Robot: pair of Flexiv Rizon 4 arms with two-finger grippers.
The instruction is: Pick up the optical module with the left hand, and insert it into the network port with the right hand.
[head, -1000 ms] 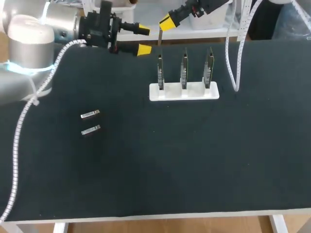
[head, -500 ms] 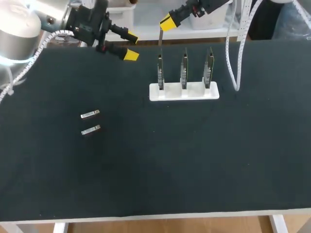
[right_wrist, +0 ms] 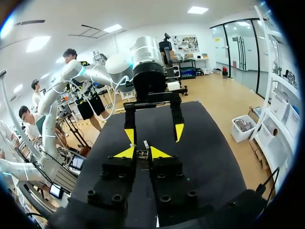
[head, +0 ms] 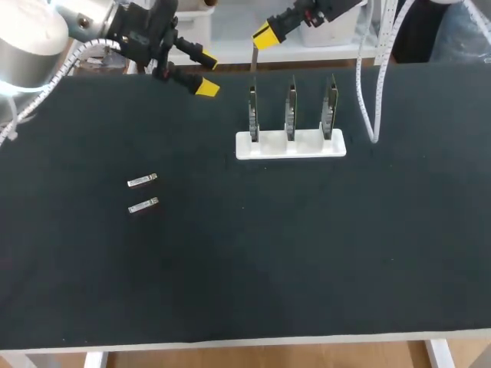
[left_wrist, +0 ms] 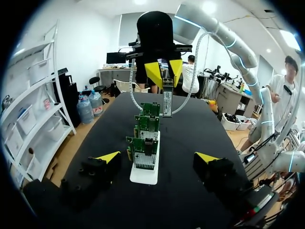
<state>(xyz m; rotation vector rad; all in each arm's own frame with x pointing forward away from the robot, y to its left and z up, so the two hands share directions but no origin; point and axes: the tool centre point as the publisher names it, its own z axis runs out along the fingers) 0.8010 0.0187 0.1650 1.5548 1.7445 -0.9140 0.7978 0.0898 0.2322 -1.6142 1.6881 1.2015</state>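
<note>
Left wrist view: optical module pinched in right jaws; left jaws spread.

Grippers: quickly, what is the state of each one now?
Left gripper: open, empty.
Right gripper: closed on the slim silver metal optical module.

I work in a robotics lab: my left arm and right arm reach over a black-topped bench bearing a white holder of upright green circuit boards and loose optical modules.
</note>
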